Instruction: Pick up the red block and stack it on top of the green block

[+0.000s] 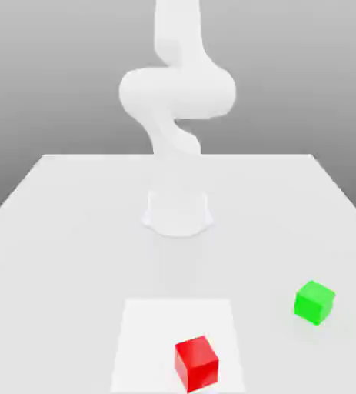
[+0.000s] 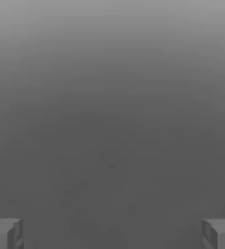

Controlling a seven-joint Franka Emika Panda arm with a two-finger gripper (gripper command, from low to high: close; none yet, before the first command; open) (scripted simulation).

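I am at the very first step of the task: nothing is grasped yet, and both blocks lie on the worktop point(image 1: 73, 200) in the exterior view. My fingers point(image 2: 5, 234) are released and stand wide apart, with only grey, bare background between them in the hand view, so I hold nothing. The red block point(image 1: 195, 362) sits at the near edge of the worktop, on a lighter square patch point(image 1: 146, 338), a little toward the exterior view's right of that patch. The green block point(image 1: 314, 301) rests further toward the exterior view's right and slightly farther back, well apart from the red one. My arm point(image 1: 177, 88) stands tall behind them, bent above its base point(image 1: 178, 213), and it is far from both blocks. I judge that the next move calls for bringing my hand forward and down over the red block, with the fingers kept apart until one stands on each side of it. The block seems turned a little against the worktop edges, so I think I should turn my wrist to meet its flat faces squarely. Only after a firm closing can I lift it and carry it over the green block.
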